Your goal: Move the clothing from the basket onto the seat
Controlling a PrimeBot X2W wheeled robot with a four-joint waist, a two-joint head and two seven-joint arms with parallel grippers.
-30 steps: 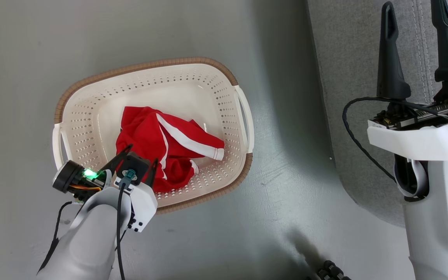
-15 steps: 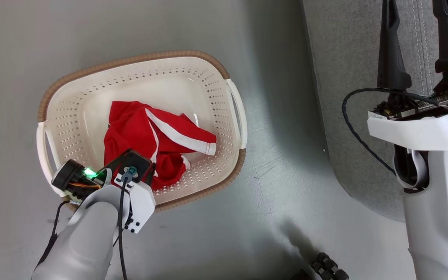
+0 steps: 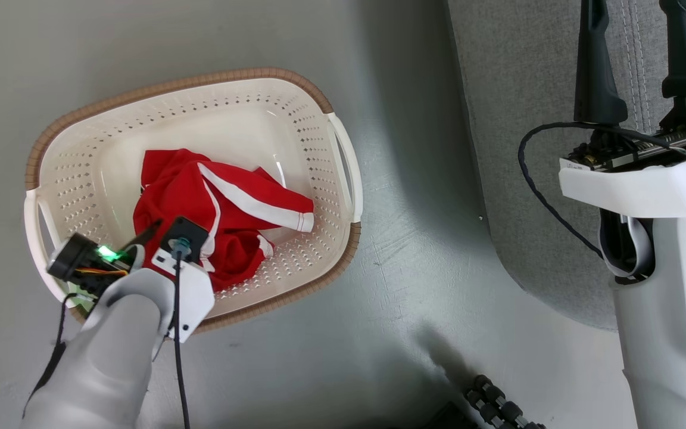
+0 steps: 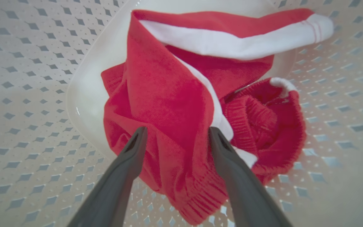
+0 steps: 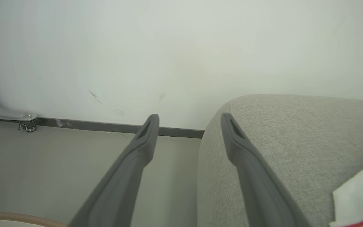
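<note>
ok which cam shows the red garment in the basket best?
Left wrist view: the red garment is close up, white stripe and ribbed edge sharp, between open jaws. Head view shows it smaller in the basket, its near edge behind the left arm. Right wrist view faces the sofa and wall.

Head camera panned: basket (image 3: 200,78), floor (image 3: 414,268) and seat (image 3: 521,149) edge all slid left and up in head view, a camera shift and not a real move. Left gripper (image 4: 176,132) dropped lower onto the clothing (image 3: 224,196). Its fingers, earlier seen spread over the red cloth, got mostly hidden behind the wrist housing (image 3: 182,286). Right gripper (image 5: 189,118) fingertips ran off head view's top edge.
</note>
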